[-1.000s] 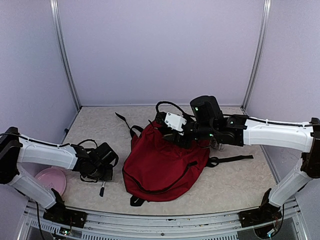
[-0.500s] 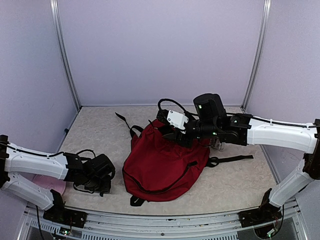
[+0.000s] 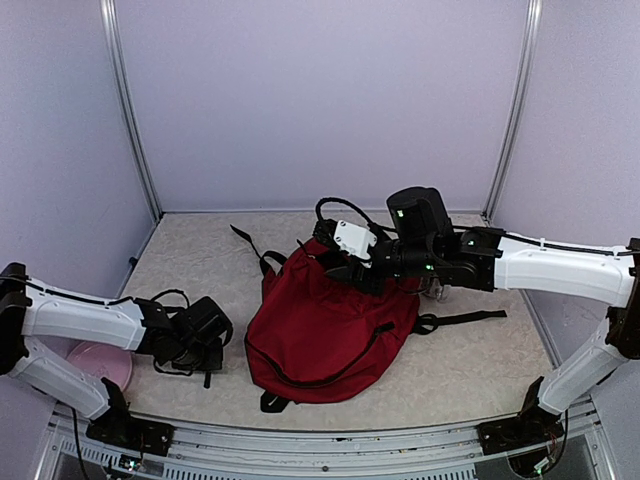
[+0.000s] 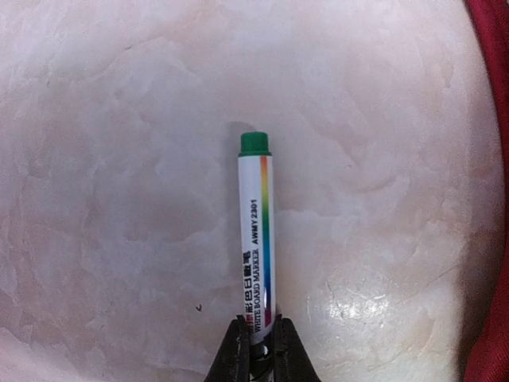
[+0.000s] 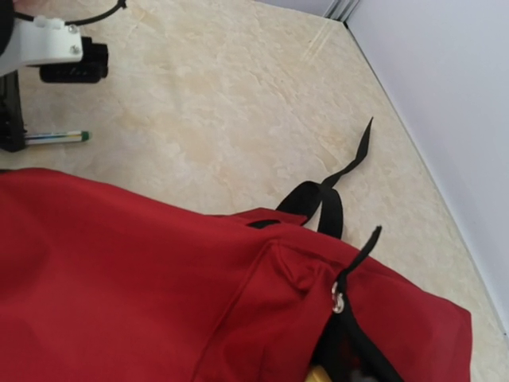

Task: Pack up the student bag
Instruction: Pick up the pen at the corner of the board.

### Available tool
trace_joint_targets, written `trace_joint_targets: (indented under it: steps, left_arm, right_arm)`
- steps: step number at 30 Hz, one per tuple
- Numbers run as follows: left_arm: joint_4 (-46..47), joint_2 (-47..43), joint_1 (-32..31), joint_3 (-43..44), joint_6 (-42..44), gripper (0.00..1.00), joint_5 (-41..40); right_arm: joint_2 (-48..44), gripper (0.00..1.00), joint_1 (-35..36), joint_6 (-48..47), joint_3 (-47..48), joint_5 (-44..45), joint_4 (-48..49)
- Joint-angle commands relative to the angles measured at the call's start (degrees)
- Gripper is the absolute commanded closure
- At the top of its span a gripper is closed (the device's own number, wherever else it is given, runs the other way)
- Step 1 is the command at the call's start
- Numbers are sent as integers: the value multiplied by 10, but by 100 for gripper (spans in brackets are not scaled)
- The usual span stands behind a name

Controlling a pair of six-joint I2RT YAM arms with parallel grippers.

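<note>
Left end effector (image 4: 259, 344), marker (image 4: 256, 239) nearer bag (image 3: 325, 330)

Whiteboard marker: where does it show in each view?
Top external: lower left, whiteboard marker mostly hidden under the left gripper.
Left wrist: centre, pinched at its near end, green cap pointing away.
Right wrist: upper left, horizontal, cap to the right.
Shared landmark: the student bag, beside it in all three.
</note>
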Motion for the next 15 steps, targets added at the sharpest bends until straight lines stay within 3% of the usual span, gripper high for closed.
trace_joint_targets:
  steps: [1,9,12,15]
  left_arm:
    - [-25,11,7,-13,21,100,21]
    - [-65,-139,-36,56,2,100,-81]
    - [-55,-184,-70,97,23,100,-144]
    - [5,-203,-124,145,103,100,-211]
  right_arm:
    - [-25,41,6,6,6,-7,-1]
    - [-46,41,6,62,32,-87,29]
    - [-59,40,4,113,35,-166,74]
    - [-57,37,4,178,31,-276,147]
